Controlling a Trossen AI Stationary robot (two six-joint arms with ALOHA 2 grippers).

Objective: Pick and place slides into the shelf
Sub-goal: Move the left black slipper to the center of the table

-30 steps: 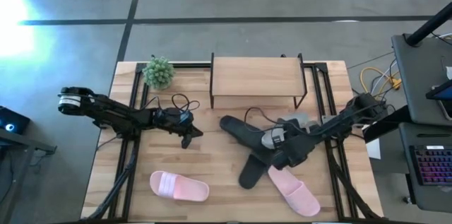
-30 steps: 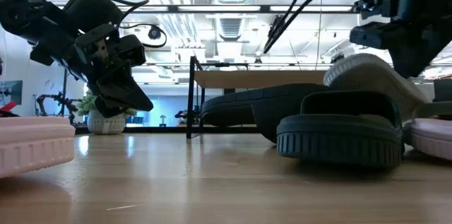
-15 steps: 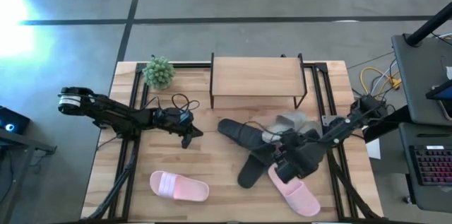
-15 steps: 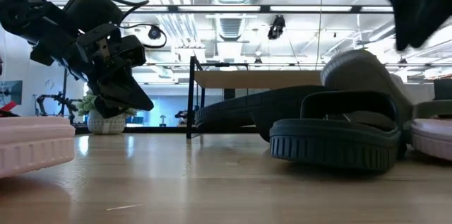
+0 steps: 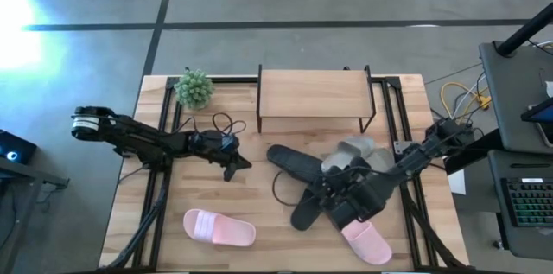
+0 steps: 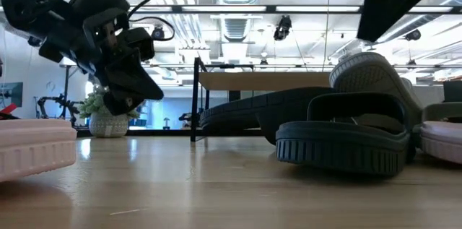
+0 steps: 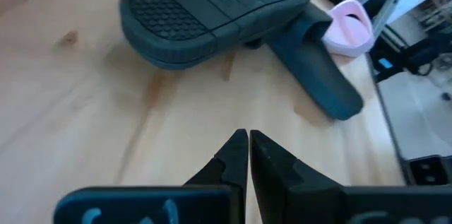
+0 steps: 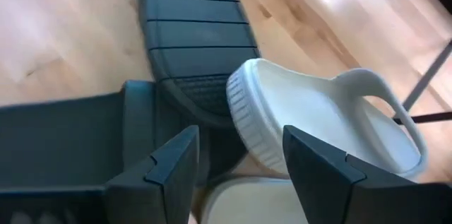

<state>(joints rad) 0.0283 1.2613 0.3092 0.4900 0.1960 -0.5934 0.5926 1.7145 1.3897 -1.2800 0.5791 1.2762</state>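
Observation:
The slides lie heaped on the table's right half. One black slide [image 5: 292, 162] lies sole-up, the other black slide [image 5: 304, 212] stands upright [image 6: 339, 134]. A grey-white slide [image 8: 321, 121] rests tilted on the black ones, and a second pale one [image 8: 240, 206] shows below it. One pink slide [image 5: 219, 227] lies near the left front, the other pink slide [image 5: 368, 241] at the right front. The shelf [image 5: 313, 98] stands at the far middle. My right gripper [image 8: 240, 159] hovers open above the heap [image 5: 335, 198]. My left gripper [image 7: 248, 141] is shut and hangs above bare wood [image 5: 233, 167].
A small potted plant [image 5: 194, 88] stands at the far left beside the shelf. Cables [image 5: 223, 124] trail by the left arm. Bare wood [image 5: 259, 196] lies between the left pink slide and the heap. A desk with a keyboard [image 5: 527, 200] stands past the right edge.
My right gripper has risen away from the grey-white slide and moved toward the table's near-left, over the black slides. The black slides have shifted slightly toward the left. My left gripper has lifted a little.

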